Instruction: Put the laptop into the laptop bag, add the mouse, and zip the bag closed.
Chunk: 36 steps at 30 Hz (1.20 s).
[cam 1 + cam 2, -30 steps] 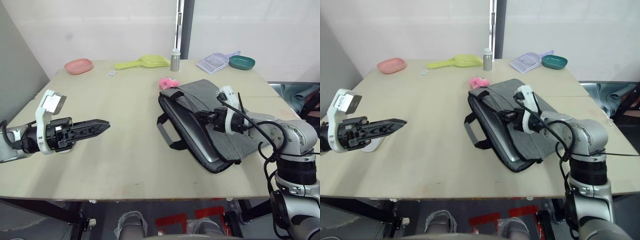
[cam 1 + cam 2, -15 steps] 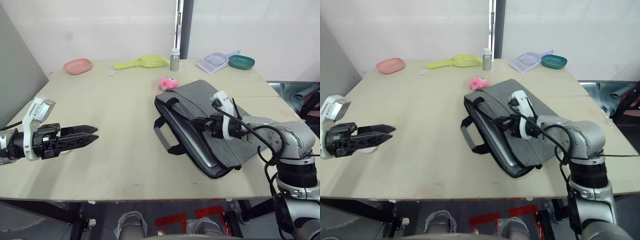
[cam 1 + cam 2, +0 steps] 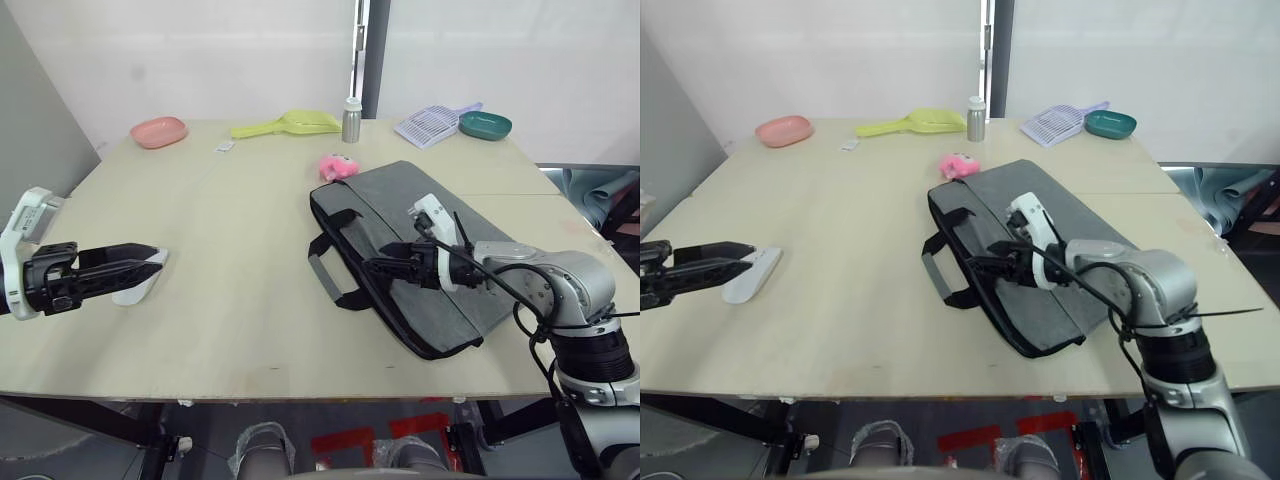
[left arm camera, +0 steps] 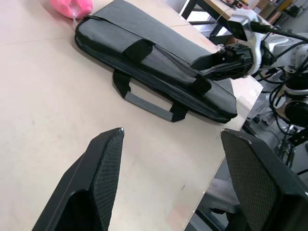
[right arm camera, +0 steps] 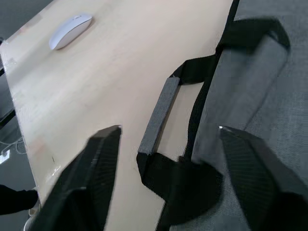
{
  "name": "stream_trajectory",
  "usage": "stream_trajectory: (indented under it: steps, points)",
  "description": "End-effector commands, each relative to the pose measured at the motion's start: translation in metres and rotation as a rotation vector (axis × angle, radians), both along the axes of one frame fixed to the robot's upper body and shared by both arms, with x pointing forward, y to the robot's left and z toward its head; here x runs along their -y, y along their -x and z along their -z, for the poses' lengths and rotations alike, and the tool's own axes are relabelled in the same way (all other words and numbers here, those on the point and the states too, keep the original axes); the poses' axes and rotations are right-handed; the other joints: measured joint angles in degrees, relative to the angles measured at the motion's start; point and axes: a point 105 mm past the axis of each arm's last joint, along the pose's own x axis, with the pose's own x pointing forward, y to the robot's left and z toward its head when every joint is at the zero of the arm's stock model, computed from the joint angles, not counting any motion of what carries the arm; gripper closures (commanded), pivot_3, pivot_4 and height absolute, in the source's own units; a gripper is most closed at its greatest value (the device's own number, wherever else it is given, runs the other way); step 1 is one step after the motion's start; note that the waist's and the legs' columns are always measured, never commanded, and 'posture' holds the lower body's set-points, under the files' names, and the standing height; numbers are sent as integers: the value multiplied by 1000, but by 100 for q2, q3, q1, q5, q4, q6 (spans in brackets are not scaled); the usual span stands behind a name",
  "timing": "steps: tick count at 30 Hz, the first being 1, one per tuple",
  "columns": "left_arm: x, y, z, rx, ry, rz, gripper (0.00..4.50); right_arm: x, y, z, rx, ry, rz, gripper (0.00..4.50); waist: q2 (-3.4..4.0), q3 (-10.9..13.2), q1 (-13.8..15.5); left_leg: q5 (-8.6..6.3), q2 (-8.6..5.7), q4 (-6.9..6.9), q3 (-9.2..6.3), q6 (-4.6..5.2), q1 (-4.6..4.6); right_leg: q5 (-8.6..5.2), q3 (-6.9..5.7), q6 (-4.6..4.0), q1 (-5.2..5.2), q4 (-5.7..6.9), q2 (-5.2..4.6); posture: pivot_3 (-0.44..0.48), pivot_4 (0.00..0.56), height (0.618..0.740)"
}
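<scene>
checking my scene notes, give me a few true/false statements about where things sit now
1. The mouse lies on the table near the left pincer. True.
2. The left pincer holds the mouse. False: it is open, holding nothing.
3. The pink toy sits beside the bag's far end. True.
4. The right pincer is at the far edge by the bottle. False: it is over the bag, open.

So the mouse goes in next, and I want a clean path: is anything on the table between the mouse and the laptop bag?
Nothing visible: only bare table lies between the mouse and the laptop bag. The left gripper hovers open by the mouse.
</scene>
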Motion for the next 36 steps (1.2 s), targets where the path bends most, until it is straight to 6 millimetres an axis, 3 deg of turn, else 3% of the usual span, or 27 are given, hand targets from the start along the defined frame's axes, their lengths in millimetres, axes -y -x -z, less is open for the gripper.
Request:
stream_trajectory:
  steps: [1,6,13,21,28,31,34,36]
  points:
    - [-17,4,-19,69,-63,-54,1134,28,10,-26,54,-44,-28,9,0,0,18,-3,0,0,0,6,-1,0,0,-1,0,-1,0,0,150,740]
    - [-55,17,-16,54,-174,-185,1134,82,47,-44,78,30,-80,9,-3,-1,56,-13,0,-13,2,23,-7,-2,-1,-1,1,-25,-1,0,150,740]
    - [-118,40,-2,14,-184,-439,1134,175,61,-45,131,197,148,9,-10,-3,8,-15,6,-34,38,33,29,-8,19,-6,7,-41,0,0,150,740]
    - [-148,59,16,-40,-169,-569,1134,226,74,-58,256,244,300,9,-17,-8,5,-17,5,-43,66,36,67,-10,46,-7,15,-36,-1,0,150,740]
    - [-144,48,23,-24,-212,-541,1134,220,72,-55,300,261,266,9,-20,-11,5,-16,6,-50,75,38,72,-10,51,-8,14,-38,0,0,150,740]
    - [-144,38,34,-49,-243,-569,1134,190,68,-67,384,189,151,9,-19,-13,3,-15,6,-54,82,39,78,-10,56,-8,12,-36,0,0,150,740]
    - [-132,23,51,-57,-281,-553,1134,134,62,-80,441,46,-29,9,-10,-18,-47,-13,6,-52,88,42,86,-10,66,-9,10,-21,1,0,150,740]
    - [-128,16,55,-39,-290,-556,1134,107,59,-79,444,13,-103,9,-13,-18,-53,-12,7,-49,92,45,92,-9,74,-10,8,-8,2,0,150,740]
